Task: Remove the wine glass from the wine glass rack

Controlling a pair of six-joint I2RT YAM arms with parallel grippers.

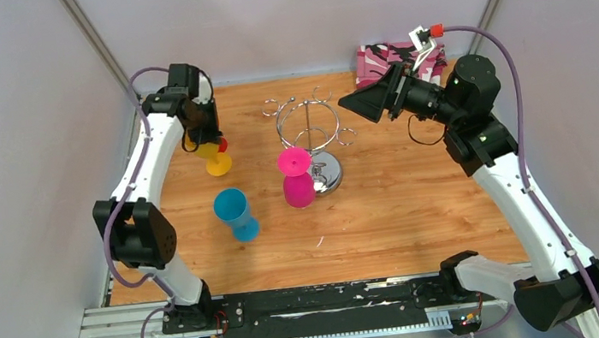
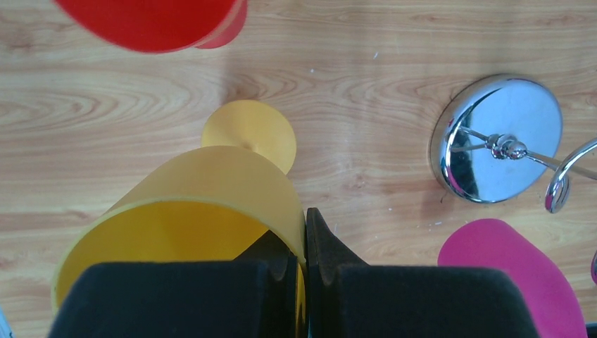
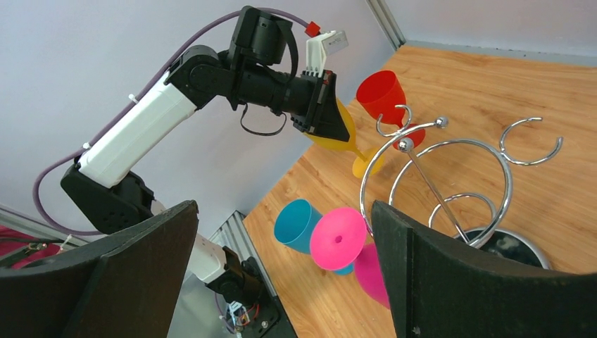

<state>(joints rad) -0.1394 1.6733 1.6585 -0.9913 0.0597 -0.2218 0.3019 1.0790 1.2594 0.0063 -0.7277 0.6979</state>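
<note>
Yellow wine glass [image 2: 197, 204]: opaque yellow plastic with a wide bowl, a short stem and a round flat foot.
Where it is: off the wine glass rack [image 1: 328, 172], to the rack's left, well apart from the hooks and above the wooden table [image 1: 422, 214].
Which way it points: the long axis is tilted. The rim is uppermost at the gripper, and the stem slants down to the foot, which faces the table. Whether the foot touches the wood cannot be told.
Left gripper [image 2: 304, 246]: clamped on the yellow glass's rim, with one finger inside the bowl and the other outside against the wall.
Rack: shiny chrome wire with a mirror-like round disc base, a central post, a ring and curled hook arms on top. It stands upright near the middle of the table.
Pink wine glass [image 1: 298, 188]: just in front of the rack's base, foot up and bowl down. Whether it leans on the rack cannot be told.
Blue wine glass [image 1: 235, 214]: front-left of the rack, near the pink one, with its open mouth towards the top camera.
Red wine glass [image 3: 380, 95]: left of the rack, just beyond the yellow glass on the far side.
Right gripper [image 3: 284, 211]: jaws spread wide and holding nothing. It hangs in the air to the right of the rack with its fingers aimed towards it.
Pink patterned cloth [image 1: 386, 59]: behind and to the right of the rack, at the table's far edge.
</note>
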